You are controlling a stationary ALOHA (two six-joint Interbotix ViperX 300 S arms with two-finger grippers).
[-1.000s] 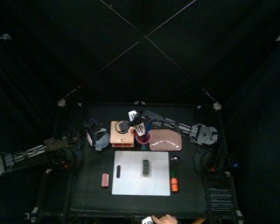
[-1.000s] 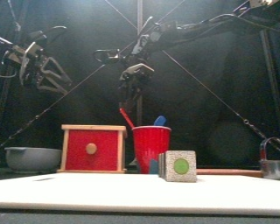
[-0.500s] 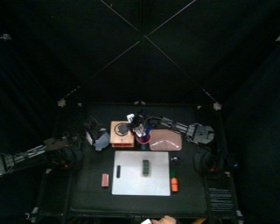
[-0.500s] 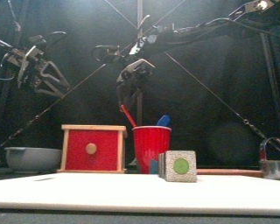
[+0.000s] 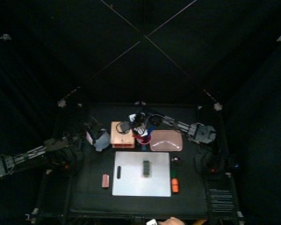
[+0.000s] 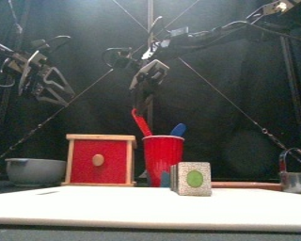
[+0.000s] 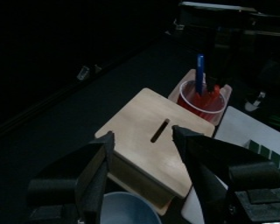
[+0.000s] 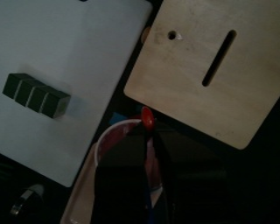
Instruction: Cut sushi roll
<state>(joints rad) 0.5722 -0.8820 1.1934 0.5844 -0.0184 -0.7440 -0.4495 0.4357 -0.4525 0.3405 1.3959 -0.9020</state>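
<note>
Red cup (image 8: pixel 101 166) partly behind end effector (image 8: pixel 150 162)

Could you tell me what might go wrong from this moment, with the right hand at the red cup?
1. The right hand is closing on the red-handled tool standing in the red cup; pulled at an angle, it could tip the cup.
2. The blue-handled tool shares that cup and could be dragged out too.
3. The wooden box stands right beside the cup, so a low swing could knock it.
</note>
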